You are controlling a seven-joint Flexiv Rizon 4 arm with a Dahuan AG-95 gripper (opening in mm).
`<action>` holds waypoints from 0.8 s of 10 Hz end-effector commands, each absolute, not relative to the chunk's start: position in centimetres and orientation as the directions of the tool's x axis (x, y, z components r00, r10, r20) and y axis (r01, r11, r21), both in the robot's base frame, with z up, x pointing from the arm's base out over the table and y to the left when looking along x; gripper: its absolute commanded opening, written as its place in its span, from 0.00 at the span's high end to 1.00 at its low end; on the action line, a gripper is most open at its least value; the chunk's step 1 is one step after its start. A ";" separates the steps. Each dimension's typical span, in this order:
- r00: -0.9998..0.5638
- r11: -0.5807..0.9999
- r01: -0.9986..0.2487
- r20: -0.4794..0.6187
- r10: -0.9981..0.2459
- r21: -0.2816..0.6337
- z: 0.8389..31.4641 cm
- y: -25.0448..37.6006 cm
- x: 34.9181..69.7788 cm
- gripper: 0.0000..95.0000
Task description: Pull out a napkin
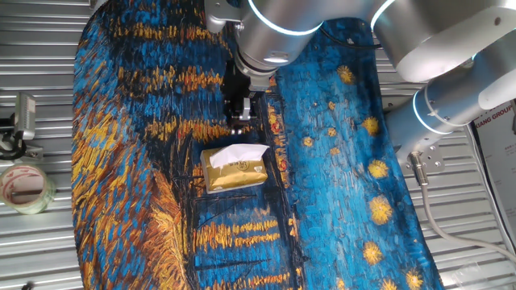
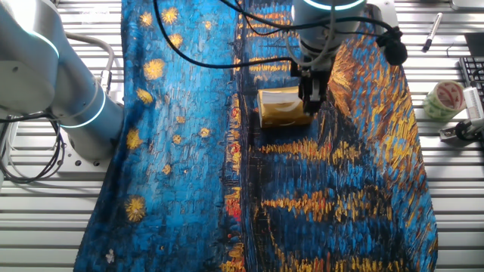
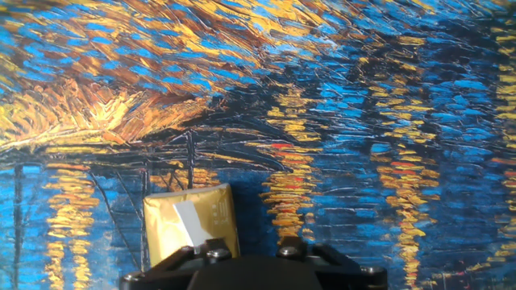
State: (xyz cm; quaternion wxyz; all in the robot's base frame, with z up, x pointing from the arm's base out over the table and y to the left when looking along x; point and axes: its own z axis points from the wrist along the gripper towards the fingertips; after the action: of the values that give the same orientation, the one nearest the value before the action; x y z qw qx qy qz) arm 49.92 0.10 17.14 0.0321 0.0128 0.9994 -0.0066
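Note:
The gold-yellow tissue pack (image 1: 234, 173) lies on the painted cloth. The white napkin (image 1: 239, 154) sticks up out of its top slot. The pack also shows in the other fixed view (image 2: 281, 108) and at the bottom left of the hand view (image 3: 192, 221), where the napkin (image 3: 192, 223) is a white strip on it. My gripper (image 1: 239, 123) hangs high above the pack's far edge, well clear of the napkin. It holds nothing. Its fingers look narrow and close together, and the hand view shows only the black gripper base, so the jaw gap is unclear.
A starry-night patterned cloth (image 1: 339, 161) covers the table. A tape roll (image 1: 24, 187) lies on the metal slats beside the cloth, also seen in the other fixed view (image 2: 445, 98). The arm's base (image 2: 76, 106) stands at the cloth's side.

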 end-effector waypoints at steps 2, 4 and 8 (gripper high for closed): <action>-0.997 0.999 0.031 -0.070 0.030 -0.013 17.1 0.0 50.0 1.00; -0.997 0.999 0.031 -0.069 0.030 -0.010 17.1 0.0 50.0 1.00; -0.996 0.999 0.049 -0.069 0.048 -0.004 17.1 0.0 49.9 1.00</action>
State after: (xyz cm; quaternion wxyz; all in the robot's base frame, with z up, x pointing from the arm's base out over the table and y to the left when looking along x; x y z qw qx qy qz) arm 50.01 0.11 17.05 0.0333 0.0258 0.9991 -0.0019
